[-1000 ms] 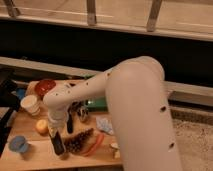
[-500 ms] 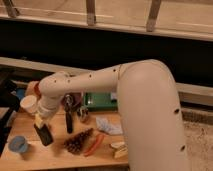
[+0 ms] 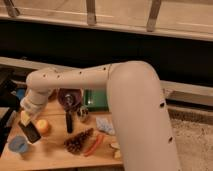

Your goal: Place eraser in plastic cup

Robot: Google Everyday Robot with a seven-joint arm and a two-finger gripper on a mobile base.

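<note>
We log dim warm light | dark wall (image 3: 125, 50) behind wooden table (image 3: 55, 154) | pale railing posts (image 3: 91, 15) above | speckled floor (image 3: 192, 135) at right | gripper (image 3: 29, 125) over table's left end

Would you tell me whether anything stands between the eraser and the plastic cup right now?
Nothing visible does. The gripper holds the eraser just above and right of the plastic cup. The orange fruit sits further right, off that path.

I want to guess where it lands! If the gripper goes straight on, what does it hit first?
Likely the cup: the gripper, holding the eraser, points down-left at it. Depth is unclear, so the eraser might meet the table beside the cup instead.
</note>
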